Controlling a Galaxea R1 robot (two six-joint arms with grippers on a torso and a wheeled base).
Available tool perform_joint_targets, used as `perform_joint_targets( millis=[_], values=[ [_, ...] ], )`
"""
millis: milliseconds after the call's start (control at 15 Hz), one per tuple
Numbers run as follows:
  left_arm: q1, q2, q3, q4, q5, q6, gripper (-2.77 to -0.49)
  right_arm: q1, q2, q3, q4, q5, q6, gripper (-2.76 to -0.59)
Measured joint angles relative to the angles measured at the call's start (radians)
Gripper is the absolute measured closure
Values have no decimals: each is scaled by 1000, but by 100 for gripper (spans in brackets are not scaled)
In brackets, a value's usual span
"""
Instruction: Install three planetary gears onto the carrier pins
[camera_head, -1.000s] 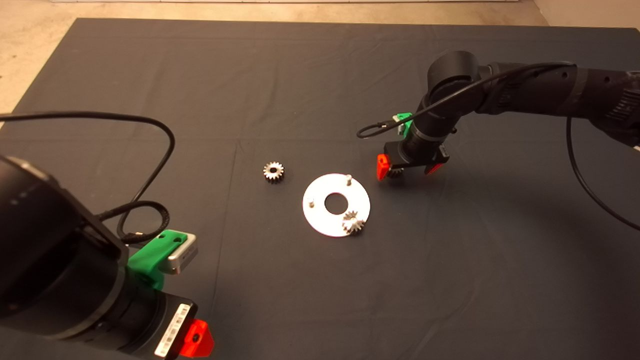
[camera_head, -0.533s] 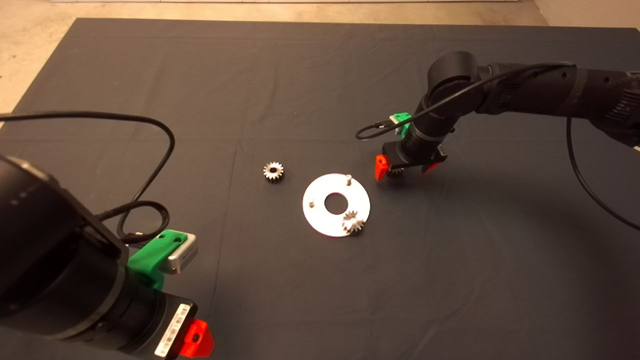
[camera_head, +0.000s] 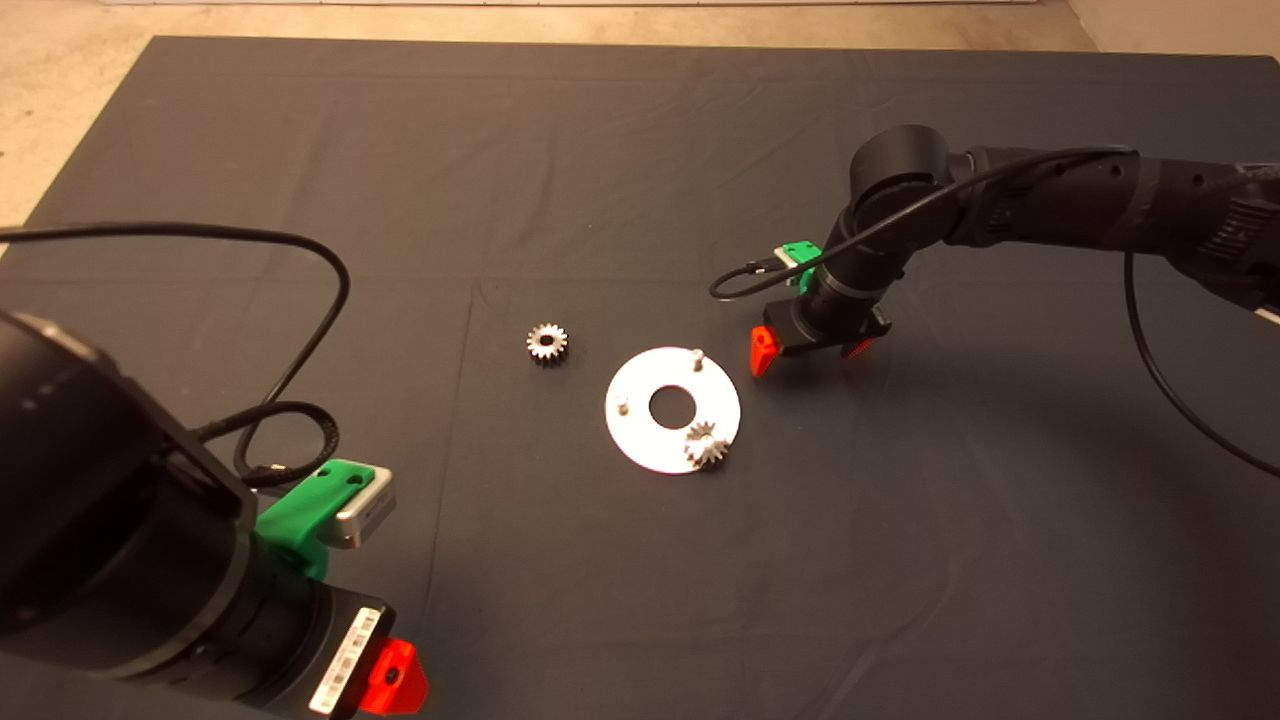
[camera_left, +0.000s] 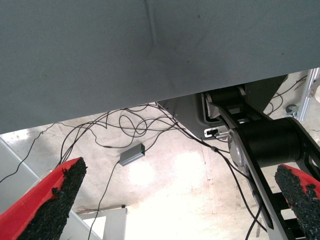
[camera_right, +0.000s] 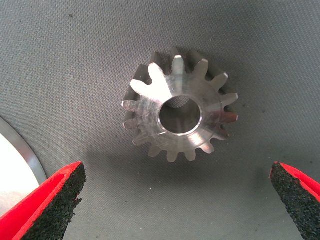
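With the right gripper (camera_right: 175, 200) spread wide over a flat gear (camera_right: 179, 111) (left gripper (camera_left: 170, 200) parked, also apart), teeth could be pinched off-centre and tilted.

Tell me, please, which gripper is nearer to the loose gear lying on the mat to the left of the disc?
The right. The right gripper hovers just beyond the disc, across it from that gear. The left gripper is parked at the mat's near left edge, much farther away.
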Motion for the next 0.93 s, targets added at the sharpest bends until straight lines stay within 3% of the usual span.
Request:
perform_joint_targets(
  millis=[533, 933],
  values=[
    [0, 0, 0, 0, 0, 0, -275, -1, 2, -12, -14, -4, -69, -275],
    [0, 0, 0, 0, 0, 0, -275, 3, 23, -115, -18, -5, -150, -275]
  ],
)
